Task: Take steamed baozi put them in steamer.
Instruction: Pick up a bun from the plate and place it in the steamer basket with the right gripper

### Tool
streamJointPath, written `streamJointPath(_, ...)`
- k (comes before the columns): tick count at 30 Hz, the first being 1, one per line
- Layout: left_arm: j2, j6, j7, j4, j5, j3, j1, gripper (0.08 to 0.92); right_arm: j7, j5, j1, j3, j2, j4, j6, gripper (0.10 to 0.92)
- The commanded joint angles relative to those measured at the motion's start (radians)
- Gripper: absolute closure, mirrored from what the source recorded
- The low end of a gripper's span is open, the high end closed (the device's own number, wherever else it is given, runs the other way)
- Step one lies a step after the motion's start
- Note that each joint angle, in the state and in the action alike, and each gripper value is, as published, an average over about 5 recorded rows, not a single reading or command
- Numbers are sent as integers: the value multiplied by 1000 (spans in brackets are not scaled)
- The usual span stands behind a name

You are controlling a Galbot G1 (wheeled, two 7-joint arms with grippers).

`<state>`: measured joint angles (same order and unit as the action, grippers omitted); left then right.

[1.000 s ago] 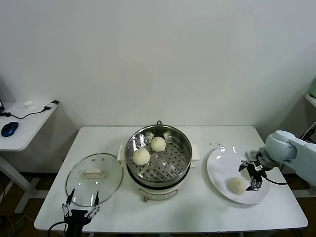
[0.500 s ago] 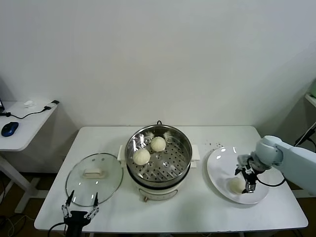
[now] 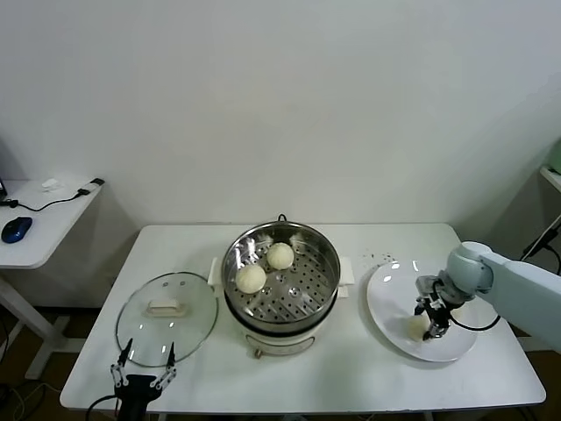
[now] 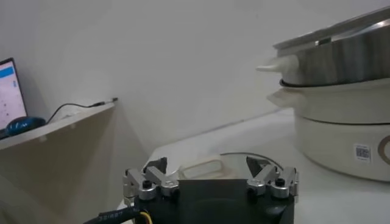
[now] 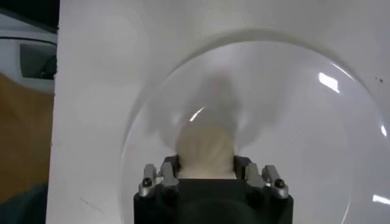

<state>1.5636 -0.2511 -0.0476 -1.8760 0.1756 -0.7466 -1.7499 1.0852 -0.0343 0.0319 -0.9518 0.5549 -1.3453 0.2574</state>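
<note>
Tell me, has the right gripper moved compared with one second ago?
Yes. In the head view the right gripper has moved toward the steamer, further in over the plate, and now straddles the bun.

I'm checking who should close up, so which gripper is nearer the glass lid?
Left. The left gripper hovers at the table's front edge just before the glass lid. The right gripper is across the table, around the baozi on the plate.
</note>
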Motion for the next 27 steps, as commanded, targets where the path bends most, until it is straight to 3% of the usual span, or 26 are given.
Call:
streamJointPath(1, 0, -1, 0, 2, 0, 2, -1, 177, 1, -1, 5, 3, 5, 8, -2, 478)
streamJointPath(8, -2, -4, 0, 5, -1, 2, -4, 177, 12, 33, -44, 3, -30, -28, -43, 511)
streamJointPath(14, -3, -1, -1, 2, 3, 5, -5, 177, 70, -3, -417, -219, -32, -100, -277, 518)
streamJointPath(21, 5, 1, -2, -7, 17, 12, -10, 177, 148, -32, -829, -419, 126, -99, -511, 516)
streamJointPath(27, 11, 6, -3, -13, 25, 16, -14, 177, 178, -4, -962, -438, 289, -101, -632, 509)
